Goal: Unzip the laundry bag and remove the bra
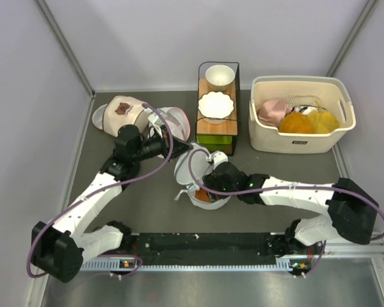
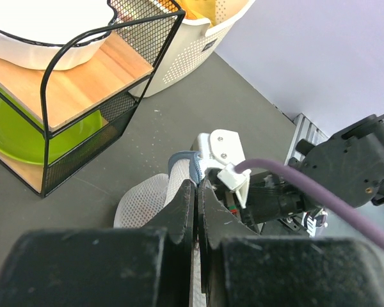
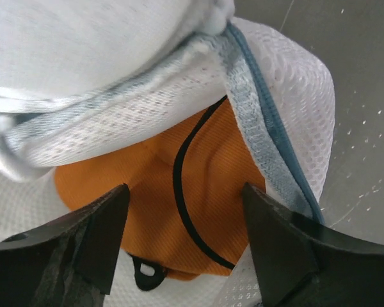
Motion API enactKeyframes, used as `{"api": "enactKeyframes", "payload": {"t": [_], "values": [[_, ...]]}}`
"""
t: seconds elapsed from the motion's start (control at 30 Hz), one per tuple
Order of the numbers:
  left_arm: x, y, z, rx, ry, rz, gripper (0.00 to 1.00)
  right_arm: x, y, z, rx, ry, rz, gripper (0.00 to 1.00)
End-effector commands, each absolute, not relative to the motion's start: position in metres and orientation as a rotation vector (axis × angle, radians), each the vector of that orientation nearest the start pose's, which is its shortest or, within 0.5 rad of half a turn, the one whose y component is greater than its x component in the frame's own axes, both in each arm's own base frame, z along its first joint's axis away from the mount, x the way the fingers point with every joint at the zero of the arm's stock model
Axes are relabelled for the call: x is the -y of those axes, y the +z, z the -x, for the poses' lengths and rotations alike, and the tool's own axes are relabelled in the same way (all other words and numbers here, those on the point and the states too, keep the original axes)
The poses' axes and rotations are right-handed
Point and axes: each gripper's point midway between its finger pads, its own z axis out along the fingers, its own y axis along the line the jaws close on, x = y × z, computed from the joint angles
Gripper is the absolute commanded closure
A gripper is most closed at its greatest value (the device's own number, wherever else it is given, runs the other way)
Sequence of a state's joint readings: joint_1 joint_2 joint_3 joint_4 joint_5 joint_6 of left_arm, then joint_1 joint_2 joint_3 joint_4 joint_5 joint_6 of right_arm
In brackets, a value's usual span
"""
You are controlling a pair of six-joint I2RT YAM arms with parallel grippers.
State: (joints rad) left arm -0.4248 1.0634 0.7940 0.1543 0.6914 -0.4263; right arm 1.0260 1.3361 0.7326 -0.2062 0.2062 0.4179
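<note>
Bra [image 3: 230, 192] lies between wide-open right jaws, ungripped; shut left jaws apparently pinch laundry bag [image 3: 294, 96].

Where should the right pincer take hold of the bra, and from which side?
Pinch the bare orange cup of the bra near its dark edging line, coming straight in through the unzipped mouth of the laundry bag: only that fold shows, bulging between the mesh lid and wall.

The bag [image 3: 294, 83] is white open mesh cloth; the bra [image 3: 224, 179] matt ribbed orange fabric; the bench [image 1: 153, 217] matt grey
</note>
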Motion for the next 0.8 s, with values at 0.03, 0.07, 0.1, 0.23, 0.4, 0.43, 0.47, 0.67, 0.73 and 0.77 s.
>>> {"api": "enactKeyframes", "payload": {"t": [0.03,0.07,0.1,0.23,0.4,0.43,0.47,0.67,0.73,0.77], "values": [[0.254,0.291,-0.258,-1.655,-1.218,-0.558,1.0,-0.287,0.052,-0.193,-2.32,0.45,0.651,0.41],[0.254,0.291,-0.258,-1.655,-1.218,-0.558,1.0,-0.287,0.05,-0.191,-2.328,0.457,0.647,0.46],[0.253,0.291,-0.257,-1.654,-1.217,-0.559,1.0,-0.289,0.049,-0.191,-2.321,0.474,0.647,0.51],[0.251,0.291,-0.257,-1.653,-1.212,-0.557,1.0,-0.285,0.058,-0.19,-2.291,0.502,0.604,0.99],[0.249,0.292,-0.257,-1.655,-1.212,-0.552,1.0,-0.282,0.101,-0.19,-2.2,0.578,0.552,1.0],[0.249,0.294,-0.256,-1.651,-1.214,-0.555,1.0,-0.28,0.116,-0.19,-2.165,0.603,0.541,1.0],[0.249,0.294,-0.257,-1.651,-1.209,-0.553,1.0,-0.28,0.127,-0.191,-2.141,0.617,0.529,1.0],[0.25,0.291,-0.257,-1.663,-1.22,-0.556,1.0,-0.275,0.195,-0.194,-1.999,0.666,0.504,1.0],[0.253,0.291,-0.254,-1.66,-1.245,-0.582,1.0,-0.275,0.207,-0.195,-1.978,0.671,0.505,1.0],[0.254,0.292,-0.252,-1.657,-1.254,-0.588,1.0,-0.277,0.217,-0.196,-1.958,0.685,0.498,1.0]]}}
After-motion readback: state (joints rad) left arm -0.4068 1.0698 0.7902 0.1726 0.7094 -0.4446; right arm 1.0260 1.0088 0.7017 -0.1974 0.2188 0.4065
